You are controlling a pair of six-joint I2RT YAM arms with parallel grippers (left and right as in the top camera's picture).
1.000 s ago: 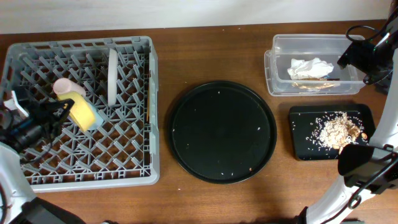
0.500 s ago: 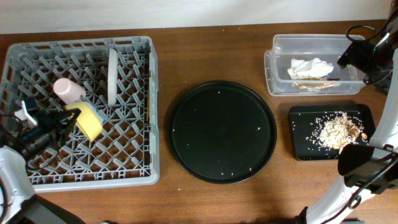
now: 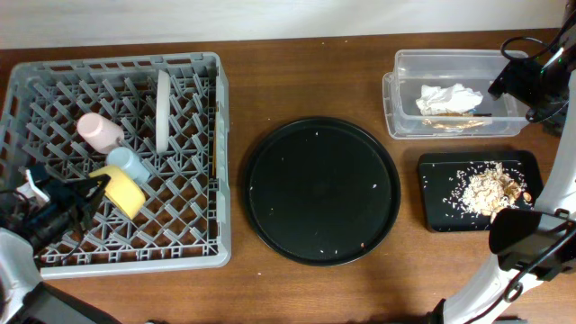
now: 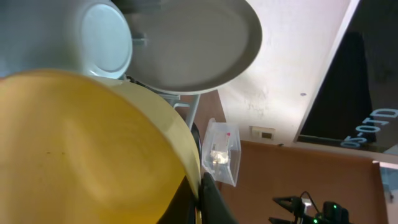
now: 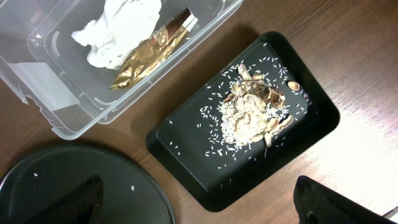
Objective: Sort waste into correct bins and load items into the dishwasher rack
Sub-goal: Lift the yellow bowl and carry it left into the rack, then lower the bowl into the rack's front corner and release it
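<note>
The grey dishwasher rack [image 3: 117, 61] fills the left of the overhead view. A pink cup [image 3: 99, 132], a light-blue cup [image 3: 129, 164] and an upright grey plate [image 3: 163, 110] sit in it. My left gripper [image 3: 90, 189] is shut on the rim of the yellow bowl [image 3: 123, 193], low over the rack's front left. In the left wrist view the yellow bowl [image 4: 81, 149] is pinched in the left gripper [image 4: 200, 200], with the light-blue cup [image 4: 102, 40] and the plate [image 4: 193, 43] beyond. My right gripper [image 5: 208, 208] hangs open above the table.
A clear tub [image 5: 56, 99] holds a white napkin [image 5: 121, 28] and a gold foil wrapper. The shallow black tray [image 5: 186, 149] carries food scraps [image 5: 255, 109] and loose rice. A large round black tray [image 3: 324, 191] lies mid-table.
My left gripper has carried the yellow bowl toward the rack's front edge. That uncovered the light-blue cup beside the pink cup. The right arm has not moved.
</note>
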